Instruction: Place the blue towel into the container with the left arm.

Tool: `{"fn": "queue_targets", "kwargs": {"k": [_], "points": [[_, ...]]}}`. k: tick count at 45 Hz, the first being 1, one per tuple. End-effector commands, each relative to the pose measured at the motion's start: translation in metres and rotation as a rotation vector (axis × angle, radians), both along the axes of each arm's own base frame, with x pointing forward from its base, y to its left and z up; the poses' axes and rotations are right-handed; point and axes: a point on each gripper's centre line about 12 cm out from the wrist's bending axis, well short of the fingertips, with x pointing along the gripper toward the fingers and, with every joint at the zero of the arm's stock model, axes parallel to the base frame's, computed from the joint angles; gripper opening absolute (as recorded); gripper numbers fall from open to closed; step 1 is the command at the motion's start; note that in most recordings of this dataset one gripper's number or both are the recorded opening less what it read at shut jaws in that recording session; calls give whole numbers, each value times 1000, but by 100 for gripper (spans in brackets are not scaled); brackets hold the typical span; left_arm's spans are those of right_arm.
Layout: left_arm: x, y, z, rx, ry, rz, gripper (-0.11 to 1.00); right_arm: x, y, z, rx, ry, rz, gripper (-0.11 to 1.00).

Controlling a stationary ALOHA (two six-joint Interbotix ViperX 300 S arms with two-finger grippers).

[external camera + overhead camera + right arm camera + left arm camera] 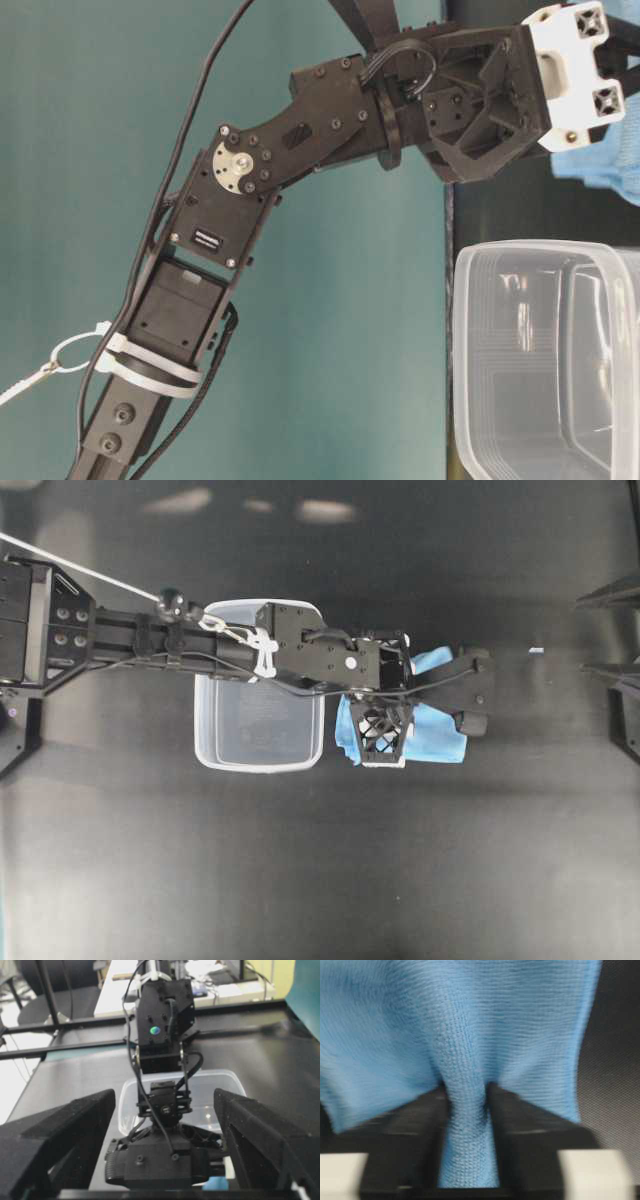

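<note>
Left end effector (467, 1180) pinching ridge of blue towel (470, 1025). Keep pinch firm, lift clear, carry back over container (258, 752) behind wrist.

In the overhead view the blue towel (430, 735) lies on the table (320, 880) just right of the container (258, 755).

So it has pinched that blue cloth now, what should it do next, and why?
Probably lift straight up. The left end effector has a ridge of the blue towel squeezed between its fingers, yet the rest of the cloth seems to lie on the table beside the container, not in it. Raising it should clear the tub's rim first.
</note>
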Motion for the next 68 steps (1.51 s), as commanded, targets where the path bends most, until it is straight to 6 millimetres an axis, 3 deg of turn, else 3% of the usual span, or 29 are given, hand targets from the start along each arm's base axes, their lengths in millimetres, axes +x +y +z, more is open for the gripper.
{"fn": "queue_targets", "kwargs": {"k": [1,3,12,19,24,29,41,52,68], "points": [[5,4,26,2,-54,7,11,0,0,4,7,-12,-2,77],[7,3,40,2,-84,5,6,0,0,4,9,-13,-2,77],[-6,11,125,5,-170,23,6,-2,0,9,46,-35,-4,77],[-46,20,182,6,-138,49,6,-2,0,9,49,-37,-4,77],[-76,25,196,6,-77,68,6,-2,0,9,49,-35,-6,77],[-106,25,193,5,-13,72,6,-2,-1,9,51,-35,-7,77],[-158,23,153,2,46,71,6,-2,-1,8,51,-31,-12,77],[-175,26,127,3,-46,74,6,-1,-2,6,53,-26,-17,77],[-176,27,108,0,-42,82,6,-1,-3,6,53,-25,-21,77]]}}
